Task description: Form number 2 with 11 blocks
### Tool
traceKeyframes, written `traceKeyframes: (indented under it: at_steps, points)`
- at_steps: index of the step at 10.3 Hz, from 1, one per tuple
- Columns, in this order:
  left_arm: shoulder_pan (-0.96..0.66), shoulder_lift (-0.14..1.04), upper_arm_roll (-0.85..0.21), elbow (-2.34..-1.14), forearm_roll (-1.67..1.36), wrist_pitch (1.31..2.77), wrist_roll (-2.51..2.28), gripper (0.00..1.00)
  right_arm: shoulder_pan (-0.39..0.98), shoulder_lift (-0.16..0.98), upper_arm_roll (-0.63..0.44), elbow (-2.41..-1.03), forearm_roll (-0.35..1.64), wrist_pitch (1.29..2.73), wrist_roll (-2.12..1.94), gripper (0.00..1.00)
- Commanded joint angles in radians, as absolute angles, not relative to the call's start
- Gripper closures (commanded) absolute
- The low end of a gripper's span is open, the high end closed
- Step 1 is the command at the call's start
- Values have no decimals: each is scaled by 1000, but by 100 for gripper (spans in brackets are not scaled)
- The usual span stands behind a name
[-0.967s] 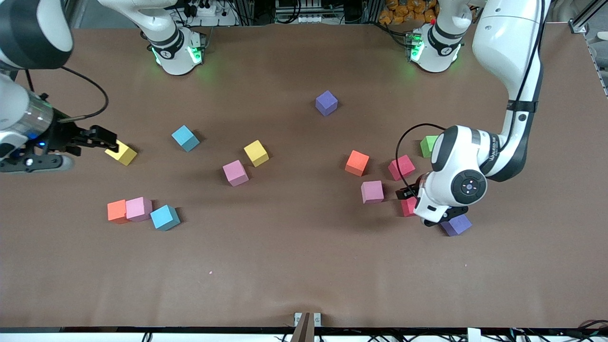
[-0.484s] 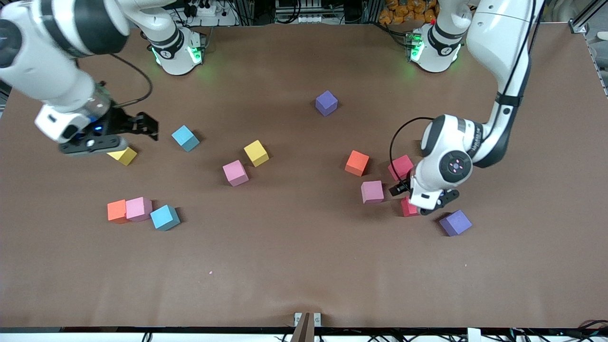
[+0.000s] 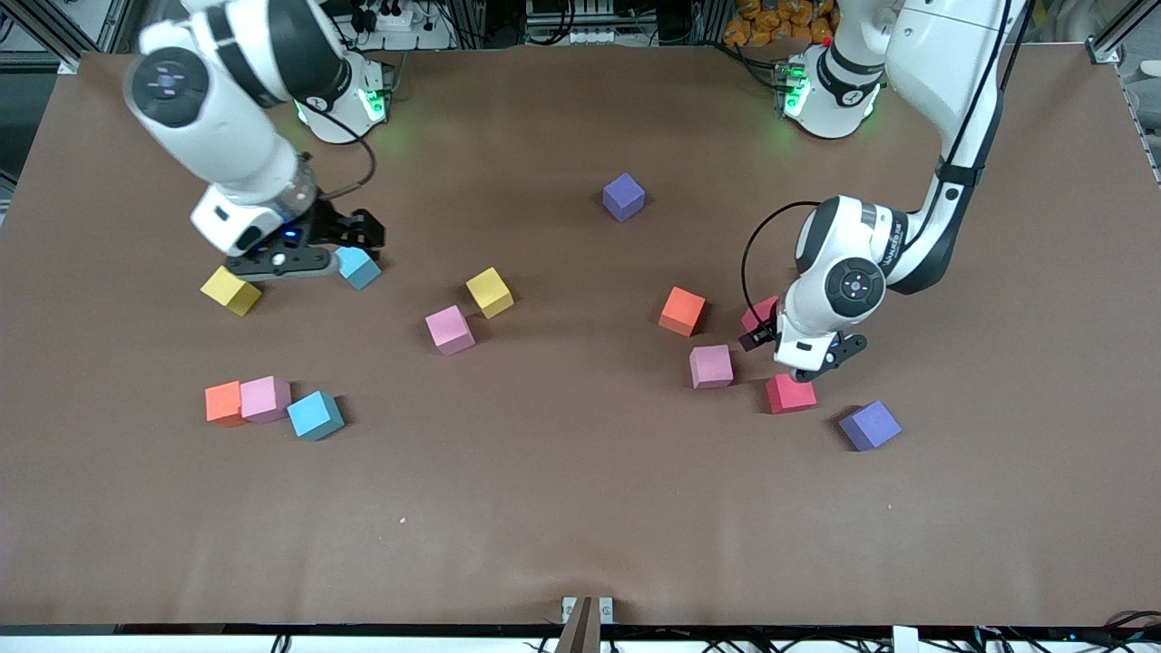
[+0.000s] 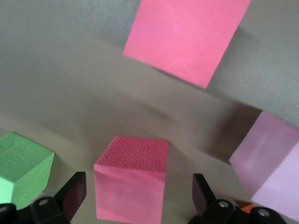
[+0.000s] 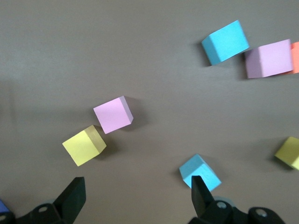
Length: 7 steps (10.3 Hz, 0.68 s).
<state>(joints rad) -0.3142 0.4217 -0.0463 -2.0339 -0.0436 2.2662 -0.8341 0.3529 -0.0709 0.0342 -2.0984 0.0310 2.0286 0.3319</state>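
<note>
The blocks lie scattered on the brown table, in no digit shape. My left gripper is open and low, its jaws on either side of a red block, apart from it; the block shows between the fingers in the left wrist view. Beside it are a green block, hidden in the front view, a pink block, a second red block and an orange block. My right gripper is open and empty over a blue block, which sits by one finger.
Two purple blocks, two yellow blocks and a pink block lie apart. An orange, a pink and a blue block cluster toward the right arm's end.
My right arm has swung from the yellow block at the table's end to over the blue block. My left gripper has moved from the nearer red block to the farther red block.
</note>
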Motion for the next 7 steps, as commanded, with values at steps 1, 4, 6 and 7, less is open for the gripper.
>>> traceKeyframes:
  at_steps: [1,4,6,7]
  points:
    - [-330,394,-41,-2082,-52,2286,-845,0,374,-92,31,-2206,46,2144,371,0]
    - [-334,403,-43,-2086,-52,2289,-847,0,449,-43,31,-2241,48,2242,524,0]
    - [-353,422,-41,-2088,-54,2309,-886,2,513,-12,31,-2243,48,2276,628,0]
    - [-351,423,-41,-2086,-54,2318,-917,60,555,-2,31,-2243,48,2279,638,0]
